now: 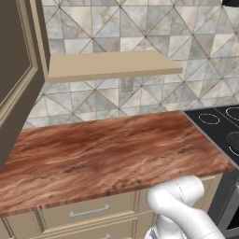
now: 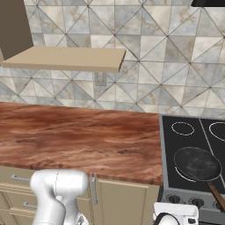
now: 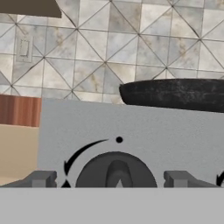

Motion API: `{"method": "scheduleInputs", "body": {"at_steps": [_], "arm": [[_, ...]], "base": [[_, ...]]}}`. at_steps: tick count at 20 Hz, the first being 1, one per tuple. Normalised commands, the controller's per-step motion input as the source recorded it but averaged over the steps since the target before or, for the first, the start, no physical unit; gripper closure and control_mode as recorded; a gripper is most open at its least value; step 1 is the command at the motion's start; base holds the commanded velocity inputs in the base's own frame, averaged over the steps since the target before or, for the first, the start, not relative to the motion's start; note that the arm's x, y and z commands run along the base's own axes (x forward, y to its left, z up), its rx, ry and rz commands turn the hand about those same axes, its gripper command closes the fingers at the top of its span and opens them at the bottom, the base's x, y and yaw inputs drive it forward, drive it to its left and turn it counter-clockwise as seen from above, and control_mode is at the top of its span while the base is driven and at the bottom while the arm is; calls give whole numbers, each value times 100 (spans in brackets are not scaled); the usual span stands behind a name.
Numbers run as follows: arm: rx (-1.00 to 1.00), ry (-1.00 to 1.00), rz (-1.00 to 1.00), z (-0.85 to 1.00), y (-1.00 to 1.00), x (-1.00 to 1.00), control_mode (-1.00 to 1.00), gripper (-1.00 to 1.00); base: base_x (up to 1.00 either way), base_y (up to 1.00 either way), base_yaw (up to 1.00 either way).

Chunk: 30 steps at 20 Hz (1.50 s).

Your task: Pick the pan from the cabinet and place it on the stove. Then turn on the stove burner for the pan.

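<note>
since the pan [image 2: 197, 164] already sits on the stove [image 2: 184, 145], on a near burner, the gripper [image 3: 111, 179] faces the front knob [image 3: 116, 170], fingers wide apart, holding nothing, ready to turn it.

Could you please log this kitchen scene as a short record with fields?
pan: on the stove, front-left burner, handle toward the front right
gripper: open, low at the stove front, fingertips either side of a knob
knob: dark, round, on the grey front panel, not yet gripped
cabinet: door swung open at the left
counter: wooden top left of the stove
step left: turn the burner on
</note>
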Motion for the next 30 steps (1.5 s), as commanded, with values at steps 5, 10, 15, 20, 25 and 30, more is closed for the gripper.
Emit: {"method": "scheduleInputs", "body": {"at_steps": [5,10,15,20,25,30], "arm": [[0,0,3,-13,0,9,-100,-100],[0,0,4,-17,1,11,-100,100],[0,0,4,-16,8,13,-100,100],[-6,0,1,-10,5,-2,-100,100],[-12,-9,5,-4,0,-1,-100,100],[-21,-10,11,0,0,-3,-100,100]], "base": [[0,0,0],[0,0,0],[0,0,0],[0,0,0],[0,0,0],[0,0,0]]}}
